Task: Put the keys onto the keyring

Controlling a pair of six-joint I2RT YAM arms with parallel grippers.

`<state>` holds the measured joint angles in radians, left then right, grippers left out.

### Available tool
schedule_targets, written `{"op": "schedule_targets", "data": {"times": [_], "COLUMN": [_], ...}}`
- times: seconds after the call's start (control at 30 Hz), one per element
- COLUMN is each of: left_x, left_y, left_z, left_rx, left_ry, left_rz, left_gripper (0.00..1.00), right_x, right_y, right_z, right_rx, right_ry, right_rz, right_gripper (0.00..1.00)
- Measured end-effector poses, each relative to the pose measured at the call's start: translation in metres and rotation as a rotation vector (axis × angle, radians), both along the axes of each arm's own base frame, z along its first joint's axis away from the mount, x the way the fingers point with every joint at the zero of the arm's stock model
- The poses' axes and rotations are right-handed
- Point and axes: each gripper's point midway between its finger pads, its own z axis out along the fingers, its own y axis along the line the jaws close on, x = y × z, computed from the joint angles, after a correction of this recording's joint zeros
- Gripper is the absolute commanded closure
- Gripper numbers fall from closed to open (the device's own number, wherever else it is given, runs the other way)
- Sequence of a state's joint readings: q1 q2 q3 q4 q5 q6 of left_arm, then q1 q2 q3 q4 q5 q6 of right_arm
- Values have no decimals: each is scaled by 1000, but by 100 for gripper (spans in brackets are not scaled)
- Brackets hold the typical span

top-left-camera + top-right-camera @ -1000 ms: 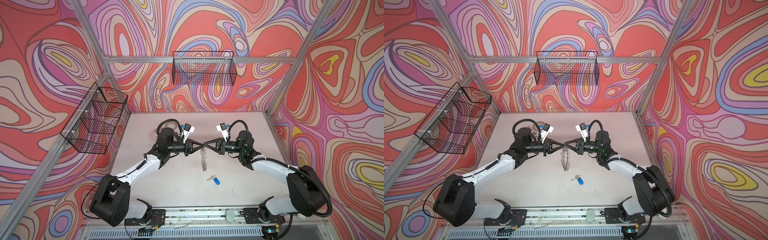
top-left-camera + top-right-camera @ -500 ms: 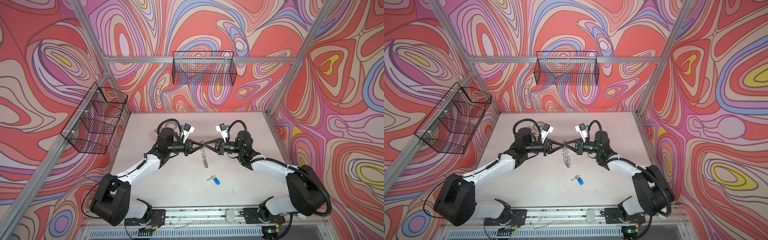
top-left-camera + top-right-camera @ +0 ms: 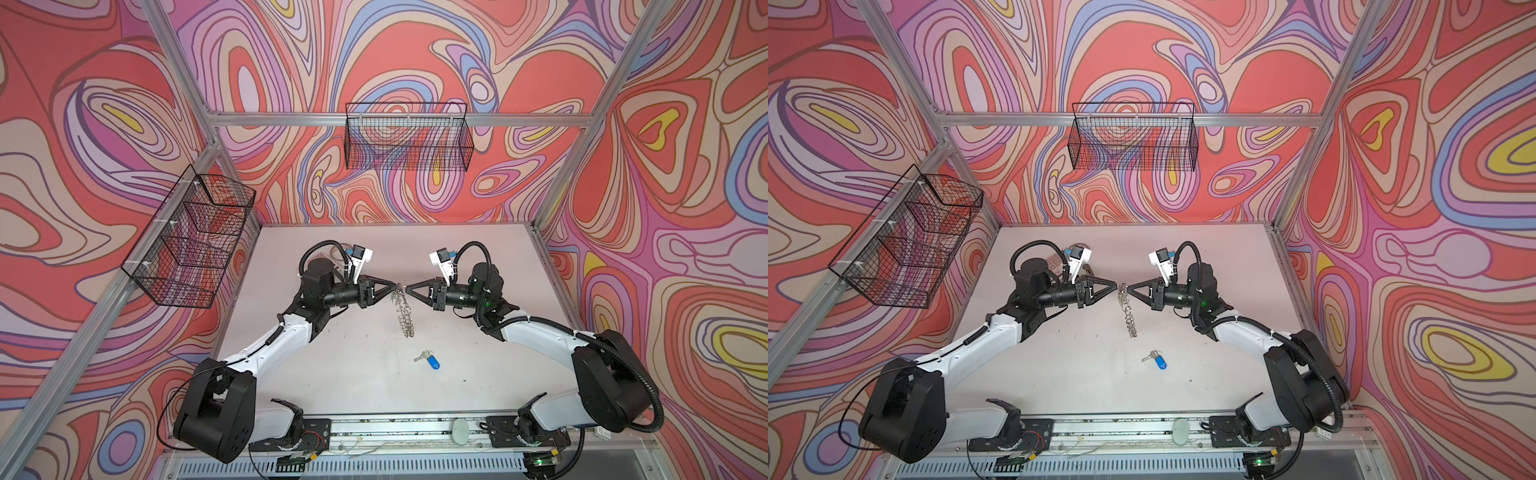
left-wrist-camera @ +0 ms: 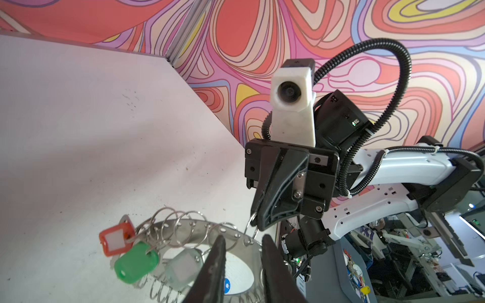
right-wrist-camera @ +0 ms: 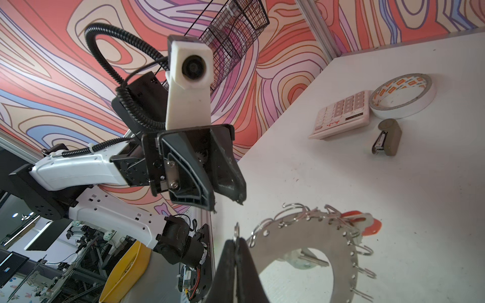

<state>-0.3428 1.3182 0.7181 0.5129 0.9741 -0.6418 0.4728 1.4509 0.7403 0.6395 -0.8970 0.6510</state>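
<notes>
Right claw (image 3: 407,289) clamps the flat grey loop-fringed metal keyring (image 3: 404,312); left claw (image 3: 393,286) gapes apart; blue-tagged silver key (image 3: 431,361) lies at its five o'clock.

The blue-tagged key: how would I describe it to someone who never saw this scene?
On the pale table, look in the middle, nearer the metal rail than the keyring in the right gripper. The blue-tagged key lies there alone; the other keys hang on the keyring.
</notes>
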Motion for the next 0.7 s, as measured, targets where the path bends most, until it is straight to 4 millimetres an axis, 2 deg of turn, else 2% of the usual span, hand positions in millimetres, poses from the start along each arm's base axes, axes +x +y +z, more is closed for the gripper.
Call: {"op": "schedule_targets", "data": {"times": [0.2, 0.33, 0.7], "left_x": [3, 4, 1], "left_y": [2, -4, -19], "left_z": [-10, -14, -9], "left_rx": [-71, -112, -188], "left_ry": [67, 102, 136], "left_rz": [20, 0, -60], "left_gripper": [65, 65, 70], "right_x": [1, 1, 2], "right_y": [-1, -1, -1], "right_z": [-1, -2, 2], "right_rx": [2, 2, 13], "right_ry": [7, 17, 7], "right_rz": [-10, -11, -15], "right_gripper": [100, 100, 100]}}
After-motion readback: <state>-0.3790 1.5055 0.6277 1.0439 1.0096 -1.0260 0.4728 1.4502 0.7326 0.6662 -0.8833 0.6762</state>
